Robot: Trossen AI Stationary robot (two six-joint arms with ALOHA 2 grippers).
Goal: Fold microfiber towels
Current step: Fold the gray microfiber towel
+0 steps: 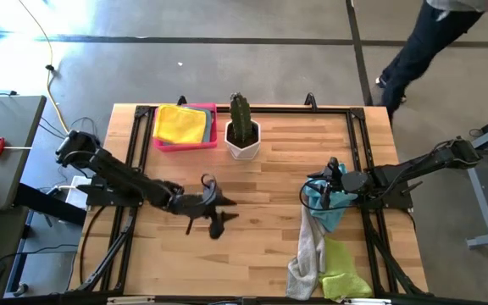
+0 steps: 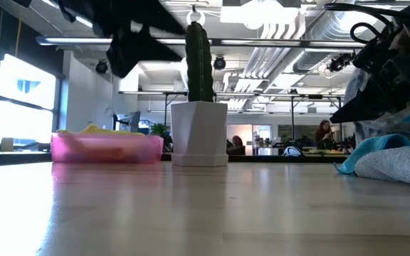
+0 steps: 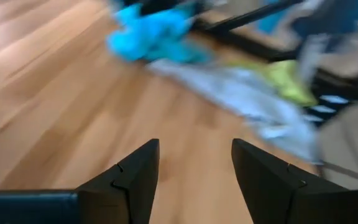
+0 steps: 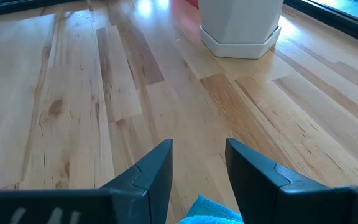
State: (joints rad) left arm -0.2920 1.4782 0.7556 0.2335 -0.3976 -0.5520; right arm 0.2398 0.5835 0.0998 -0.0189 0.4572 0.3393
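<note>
Your unfolded towels lie heaped at the right edge of the surface (image 1: 269, 246): a light blue towel (image 1: 327, 203) on top, a grey towel (image 1: 307, 254) trailing toward the near edge, and a lime green towel (image 1: 346, 273) beside it. A yellow towel (image 1: 181, 124) already sits in the pink tray (image 1: 185, 144) at the far side, next to the potted cactus (image 1: 242, 127).

To do this pick well, draw one towel clear of the heap before spreading it on the bare wood.

Your right gripper (image 4: 197, 171) hangs over the heap, jaws parted, with blue cloth showing just beneath them; whether it is pinched you cannot tell. Your left gripper (image 3: 194, 174) hovers mid-surface, jaws apart and empty, pointed toward the heap.
</note>
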